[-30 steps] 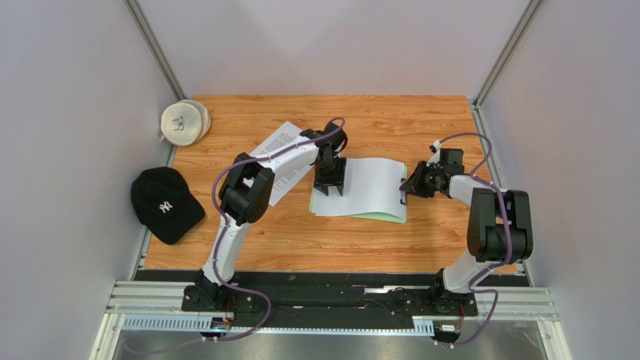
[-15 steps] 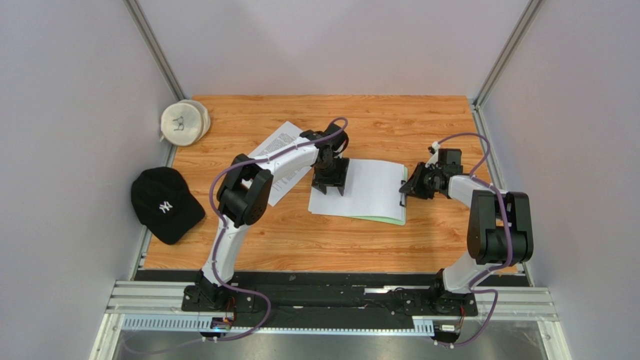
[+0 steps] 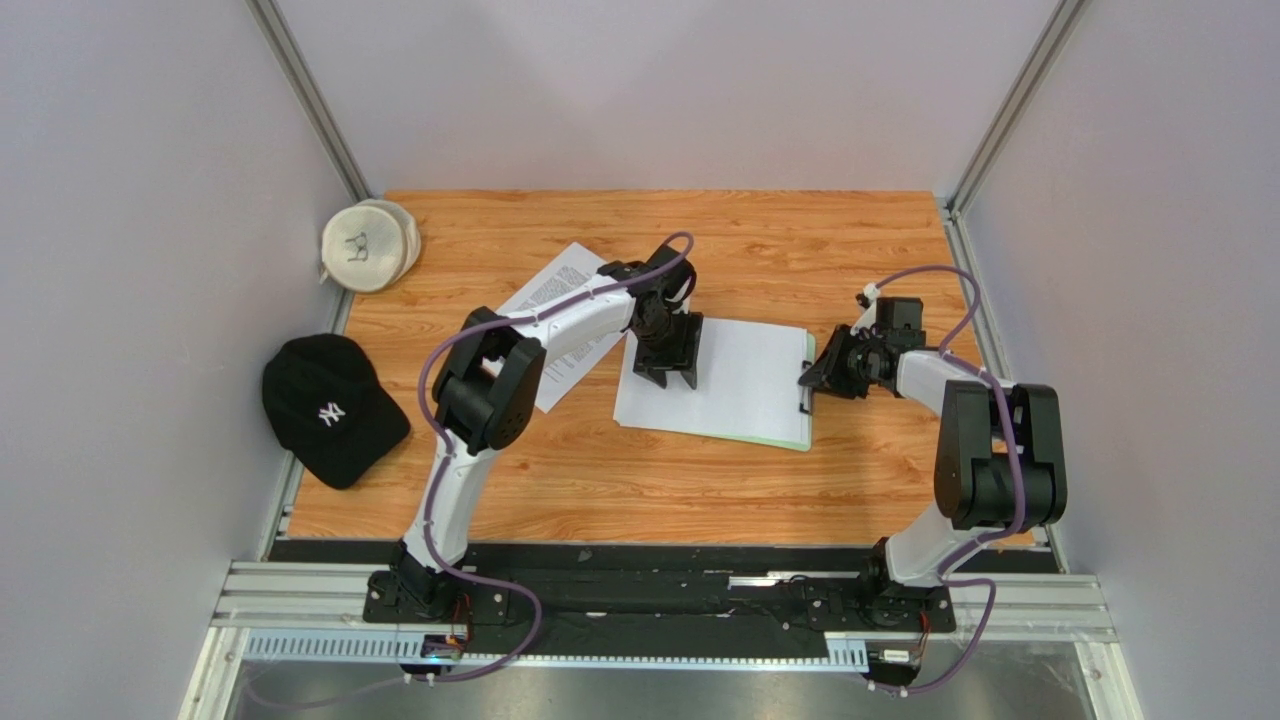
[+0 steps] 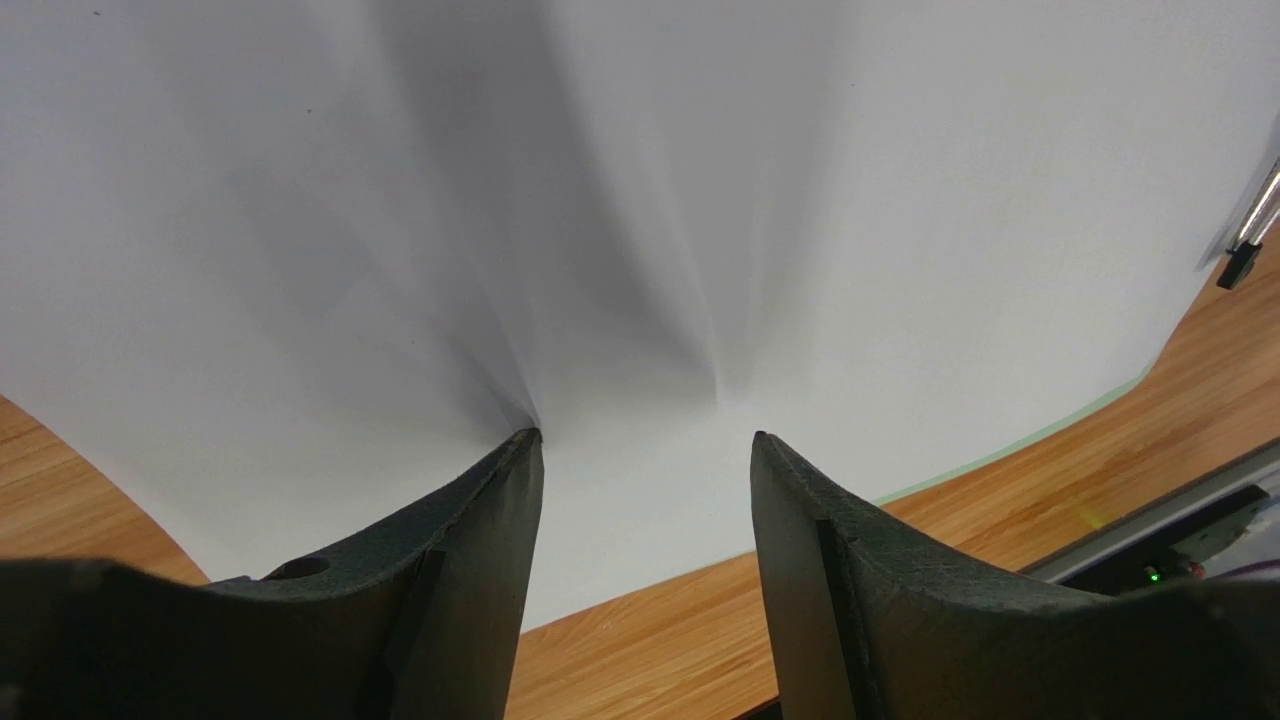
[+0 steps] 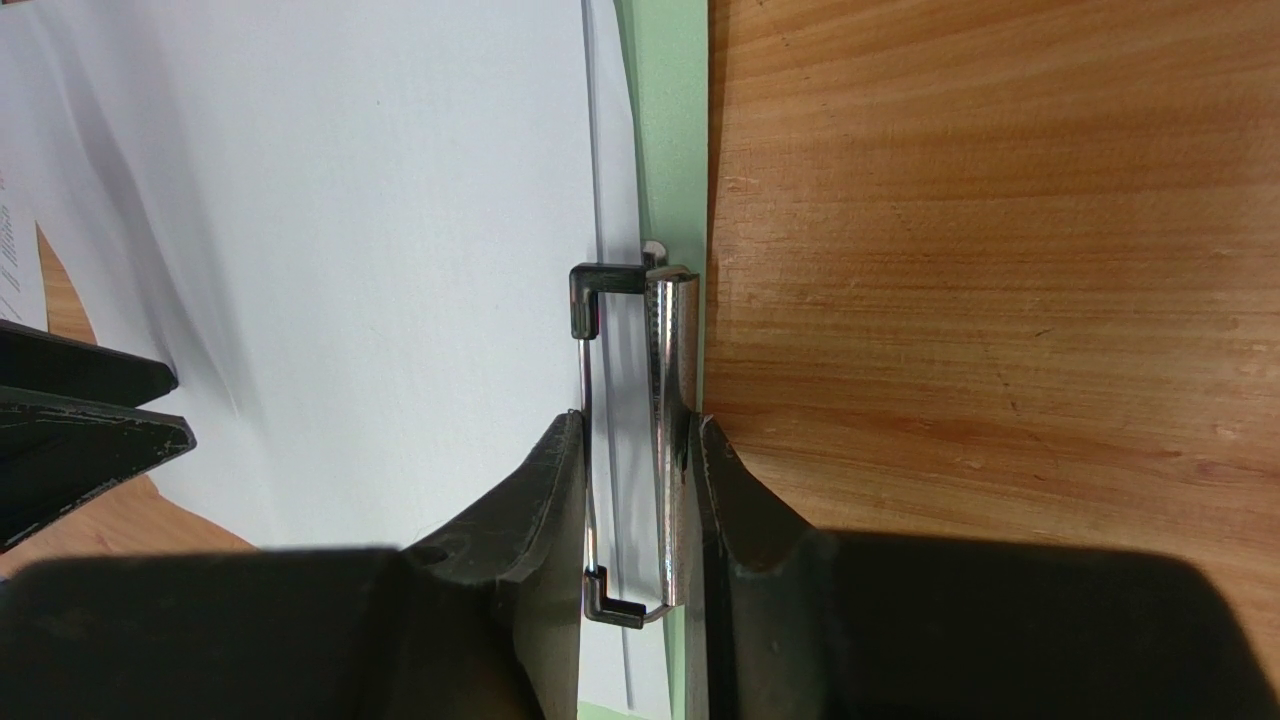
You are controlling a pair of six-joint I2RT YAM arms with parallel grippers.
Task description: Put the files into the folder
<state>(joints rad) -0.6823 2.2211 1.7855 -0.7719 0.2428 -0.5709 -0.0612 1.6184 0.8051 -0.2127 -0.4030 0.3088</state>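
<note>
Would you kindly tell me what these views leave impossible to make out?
Top view: the left arm covers part of the printed sheet; its text is too small.
Right wrist view: the blank sheet hides most of the folder; the right gripper hides part of the clip.

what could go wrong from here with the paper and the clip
1. The white sheet ripples between the left gripper's fingers; pushing harder could crease it.
2. The right gripper squeezes the metal clip; a slip might snap it shut on a crooked sheet.
3. The printed sheet lies beneath the left arm and could get dragged.
</note>
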